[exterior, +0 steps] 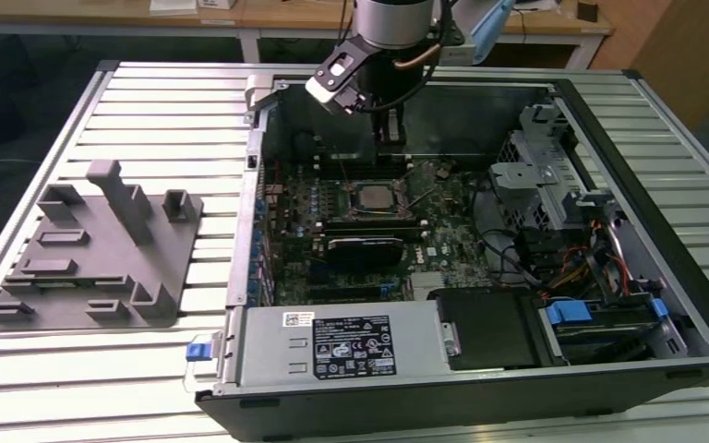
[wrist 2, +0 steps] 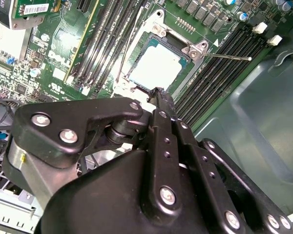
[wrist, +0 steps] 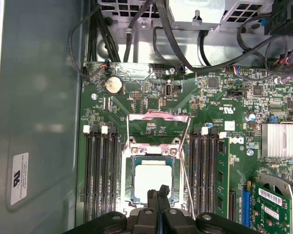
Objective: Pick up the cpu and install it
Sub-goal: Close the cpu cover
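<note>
Well, the slatted surface (exterior: 145, 111) carries an open computer case (exterior: 478, 120) lying on its side; inside, the green motherboard (wrist: 151, 105) faces up; the tool (wrist: 159, 197) hangs just over the socket, fingers pressed together, holding nothing; the cpu (wrist: 150, 178) lies flat in that socket, whose metal frame (wrist: 158, 117) is swung open.

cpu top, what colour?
Shiny silver; the cpu shows best in the first wrist view.
</note>
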### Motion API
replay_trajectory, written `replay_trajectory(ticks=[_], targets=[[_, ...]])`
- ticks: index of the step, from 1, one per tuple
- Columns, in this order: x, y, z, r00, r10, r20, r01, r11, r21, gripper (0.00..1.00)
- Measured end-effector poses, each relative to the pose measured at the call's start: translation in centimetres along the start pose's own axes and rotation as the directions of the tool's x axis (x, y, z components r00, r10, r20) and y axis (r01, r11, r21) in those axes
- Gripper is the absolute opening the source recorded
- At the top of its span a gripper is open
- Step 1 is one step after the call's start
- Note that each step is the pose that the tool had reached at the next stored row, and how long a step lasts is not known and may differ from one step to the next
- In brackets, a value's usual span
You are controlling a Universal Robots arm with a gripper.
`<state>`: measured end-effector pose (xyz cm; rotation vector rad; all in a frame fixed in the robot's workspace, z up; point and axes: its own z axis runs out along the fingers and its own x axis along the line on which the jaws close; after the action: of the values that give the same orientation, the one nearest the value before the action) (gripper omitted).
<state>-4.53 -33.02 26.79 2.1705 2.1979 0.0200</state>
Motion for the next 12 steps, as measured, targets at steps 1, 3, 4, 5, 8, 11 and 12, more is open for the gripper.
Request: replay_trajectory(ticks=[1,3,4,5,8,11,12], targets=[[0.0,0.0,0.0,1.0,0.0,0.0,0.0,1.0,0.0,0.11],[0.0,0.0,-0.01,1.0,0.0,0.0001,0.0,1.0,0.0,0.11],[-0.01,0.0,-0.07,1.0,0.0,0.0006,0.0,1.0,0.0003,0.11],[-0.01,0.0,-0.15,1.0,0.0,0.0004,0.0,1.0,0.0002,0.11],[-0.01,0.02,-0.42,1.0,0.0,0.0001,0.0,1.0,0.0,0.11],[-0.02,0.03,-0.73,1.0,0.0,0.0001,0.0,1.0,0.0001,0.11],[-0.02,0.04,-0.8,1.0,0.0,0.0002,0.0,1.0,0.0001,0.11]])
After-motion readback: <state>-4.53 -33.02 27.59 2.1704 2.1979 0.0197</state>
